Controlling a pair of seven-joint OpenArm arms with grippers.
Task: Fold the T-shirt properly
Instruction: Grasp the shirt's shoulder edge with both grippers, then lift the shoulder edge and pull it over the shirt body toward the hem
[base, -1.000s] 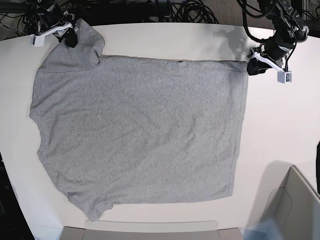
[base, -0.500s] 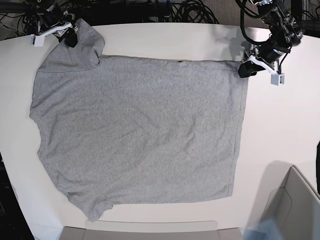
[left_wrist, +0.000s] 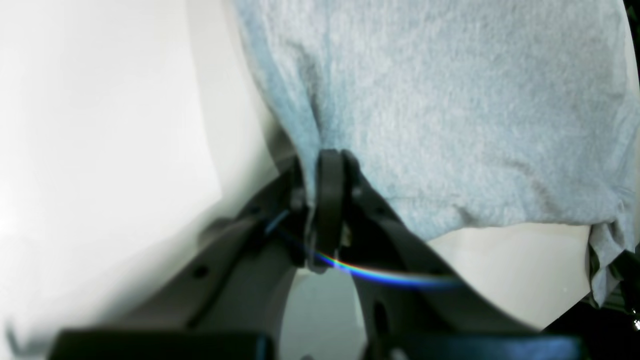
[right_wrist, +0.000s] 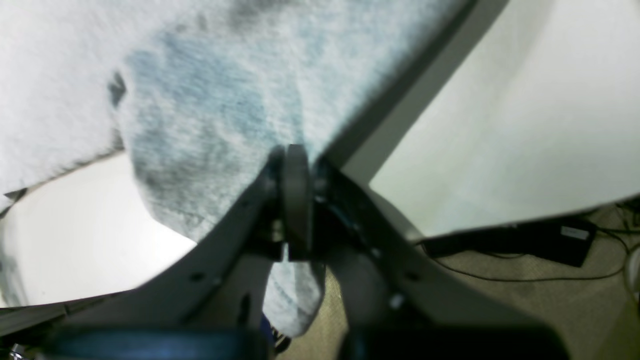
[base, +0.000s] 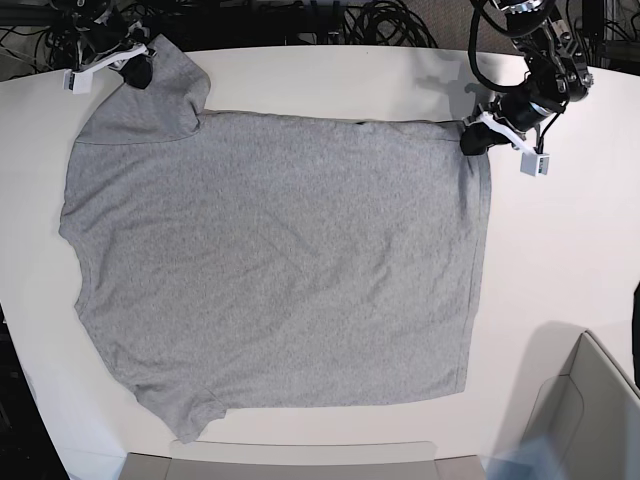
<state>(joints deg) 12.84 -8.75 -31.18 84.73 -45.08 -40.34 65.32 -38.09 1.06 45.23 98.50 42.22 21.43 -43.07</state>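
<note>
The grey T-shirt lies spread flat on the white table, plain side up, with its hem toward the right of the base view. My left gripper sits at the far hem corner. In the left wrist view it is shut on a pinch of the T-shirt, which bunches at the pads. My right gripper is at the far sleeve on the left. The right wrist view shows it shut on the T-shirt at the sleeve edge, near the table's back edge.
A cardboard box stands at the near right corner, and a flat cardboard piece lies along the near edge. Black cables run behind the table. Beyond the table's back edge is floor with a power brick.
The left gripper has moved leftward from beside the shirt onto its hem corner and shut on it, pulling the corner slightly inward. The right gripper has shut on the sleeve.
</note>
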